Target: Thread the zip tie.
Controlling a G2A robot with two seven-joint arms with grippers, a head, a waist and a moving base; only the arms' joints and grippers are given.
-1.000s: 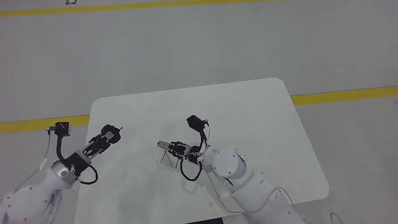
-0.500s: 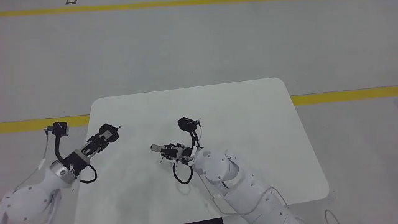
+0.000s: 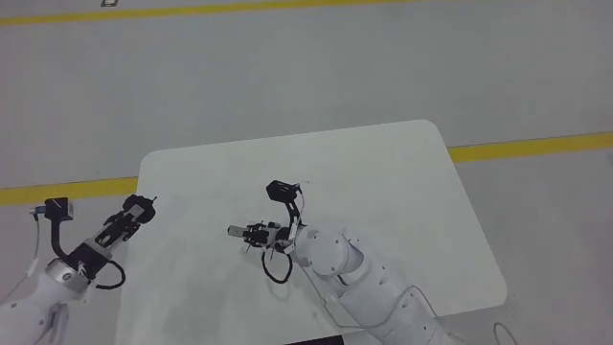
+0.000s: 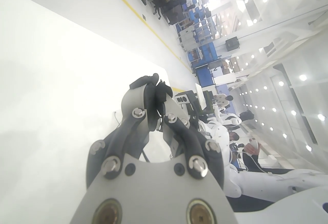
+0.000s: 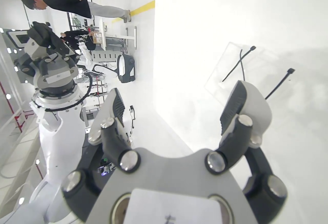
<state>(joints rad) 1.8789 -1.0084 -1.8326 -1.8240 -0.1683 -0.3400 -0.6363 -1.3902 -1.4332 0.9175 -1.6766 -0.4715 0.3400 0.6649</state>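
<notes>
The right gripper (image 5: 176, 89) hangs spread wide near a loose zip tie (image 5: 278, 84), which lies beside a clear plastic sheet (image 5: 225, 61) bearing two crossed ties (image 5: 241, 62). The thin strap may skid away or slip from the pads. The left gripper (image 4: 155, 86), clenched with something black at its fingertips, sits well apart at the table's (image 3: 402, 172) edge, so threading may lack support.

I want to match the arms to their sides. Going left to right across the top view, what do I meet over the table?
left gripper → right gripper → table, its bare right part
</notes>
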